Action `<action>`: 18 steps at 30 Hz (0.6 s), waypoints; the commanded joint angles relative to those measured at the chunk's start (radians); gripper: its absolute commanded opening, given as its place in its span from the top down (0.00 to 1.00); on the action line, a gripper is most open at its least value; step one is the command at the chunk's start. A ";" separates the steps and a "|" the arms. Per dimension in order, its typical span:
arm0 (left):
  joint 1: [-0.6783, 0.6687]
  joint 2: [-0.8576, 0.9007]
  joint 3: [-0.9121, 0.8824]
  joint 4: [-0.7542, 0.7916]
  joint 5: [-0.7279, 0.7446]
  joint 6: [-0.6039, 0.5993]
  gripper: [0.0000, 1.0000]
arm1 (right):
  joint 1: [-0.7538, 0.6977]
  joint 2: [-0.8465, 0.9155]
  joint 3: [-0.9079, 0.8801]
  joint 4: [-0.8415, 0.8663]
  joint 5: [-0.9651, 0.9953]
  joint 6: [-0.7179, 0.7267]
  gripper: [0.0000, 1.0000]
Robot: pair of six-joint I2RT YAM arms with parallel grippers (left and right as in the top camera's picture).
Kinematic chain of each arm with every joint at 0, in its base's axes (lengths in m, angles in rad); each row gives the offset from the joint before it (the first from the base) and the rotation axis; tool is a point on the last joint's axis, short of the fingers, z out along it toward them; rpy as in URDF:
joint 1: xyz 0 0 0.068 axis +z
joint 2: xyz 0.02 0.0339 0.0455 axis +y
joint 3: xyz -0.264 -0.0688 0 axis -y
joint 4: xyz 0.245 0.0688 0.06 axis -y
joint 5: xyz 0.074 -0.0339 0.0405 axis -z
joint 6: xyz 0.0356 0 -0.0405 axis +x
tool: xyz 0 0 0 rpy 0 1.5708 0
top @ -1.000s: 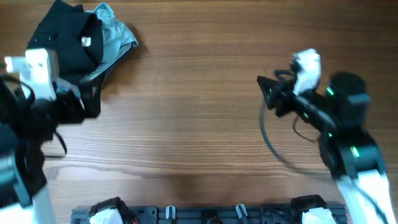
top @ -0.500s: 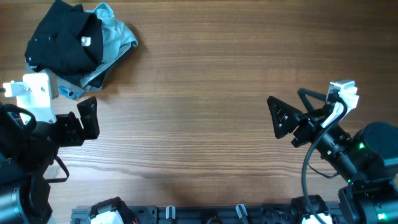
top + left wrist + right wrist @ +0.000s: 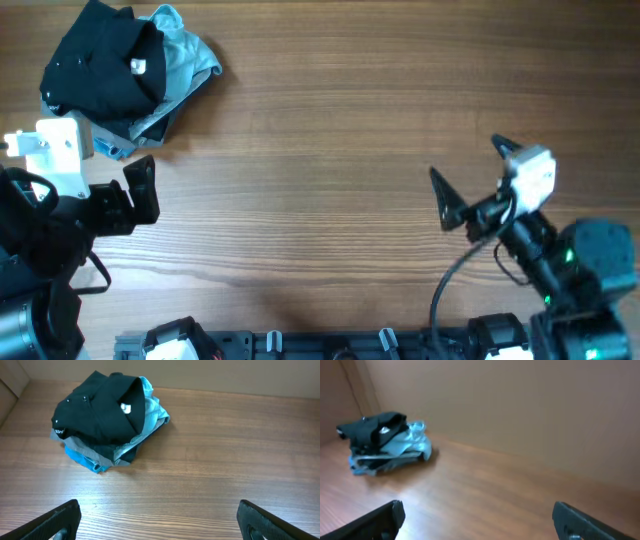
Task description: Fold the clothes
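The left arm (image 3: 45, 235) sits at the lower left of the overhead frame, its white camera block (image 3: 58, 155) pointing up toward the pile. The left gripper (image 3: 160, 522) is spread wide and holds nothing: in its wrist view only two black fingertips (image 3: 57, 519) show, in the bottom corners, with bare wooden table (image 3: 320, 130) between them. The right arm (image 3: 570, 270) comes in from the lower right corner of the overhead frame and is angled toward the upper left. The right gripper (image 3: 468, 175) is likewise splayed open and empty, above the table at right of centre. The clothes (image 3: 120, 70) lie bunched in the upper left corner of the overhead frame, near the left gripper but clear of it and well apart from the right one. A black garment (image 3: 100, 415) lies on top and bears a small white label (image 3: 124, 407); whatever is printed on it is too small to read, as is a pale mark (image 3: 59, 431) at the garment's left edge. A light blue piece (image 3: 188, 55) spills out on the right. The left wrist view shows the grey and brighter blue layers (image 3: 92, 461) beneath the black one. The blurred right wrist view shows the pile at far left and a plain tan wall (image 3: 520, 405) behind the table. Only the overhead view shows the black rail (image 3: 330, 345) along the bottom edge.
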 commanded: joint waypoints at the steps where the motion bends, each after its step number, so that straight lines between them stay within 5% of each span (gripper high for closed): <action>1: -0.004 0.000 0.000 0.003 -0.003 0.019 0.00 | 0.000 -0.204 -0.210 0.075 0.018 -0.067 0.00; 6: -0.004 0.000 0.000 0.003 -0.003 0.019 0.00 | -0.001 -0.516 -0.472 0.124 0.133 0.170 0.00; 18: -0.004 0.000 0.000 0.003 -0.003 0.019 0.00 | -0.001 -0.513 -0.732 0.328 0.141 0.180 0.00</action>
